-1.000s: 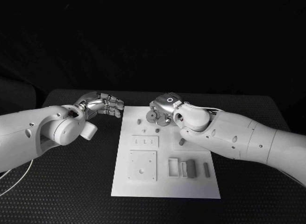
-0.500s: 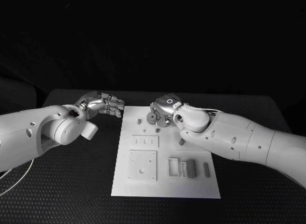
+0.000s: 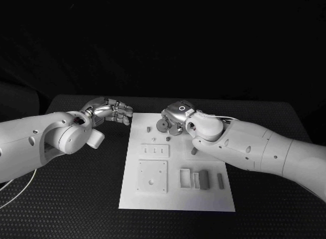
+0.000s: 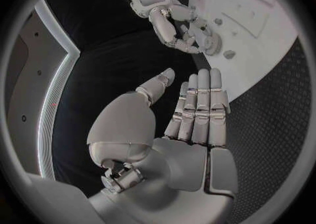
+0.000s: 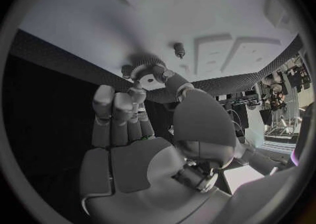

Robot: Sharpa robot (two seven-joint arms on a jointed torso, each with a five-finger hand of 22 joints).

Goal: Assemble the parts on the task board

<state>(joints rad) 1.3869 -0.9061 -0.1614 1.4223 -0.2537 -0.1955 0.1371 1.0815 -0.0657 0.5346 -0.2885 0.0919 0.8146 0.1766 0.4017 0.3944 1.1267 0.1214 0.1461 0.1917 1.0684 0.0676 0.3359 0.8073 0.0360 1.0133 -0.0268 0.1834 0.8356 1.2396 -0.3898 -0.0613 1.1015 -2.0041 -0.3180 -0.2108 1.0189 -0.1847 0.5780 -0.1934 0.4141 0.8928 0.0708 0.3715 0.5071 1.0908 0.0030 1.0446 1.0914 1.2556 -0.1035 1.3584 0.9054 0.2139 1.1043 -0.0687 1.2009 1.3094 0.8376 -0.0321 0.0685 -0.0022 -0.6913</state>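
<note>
Head view, reading from the left: the left hand [image 3: 111, 110] hovers over the table [image 3: 76, 199] just off the board's [image 3: 175, 199] far left corner, fingers straight and side by side, palm bare, holding nothing. On to the board, a long white plate with two raised square blocks and a row of slots near its middle. Two small pegs [image 3: 148, 129] stand at its far end, grey and stubby. One gear [image 3: 163, 124], toothed, grey, with a hole in its centre, sits at the far end too, pinched between thumb and fingertips of the right hand [image 3: 175, 117]. Right wrist view confirms it: the gear [image 5: 149, 71] sits against the board.
</note>
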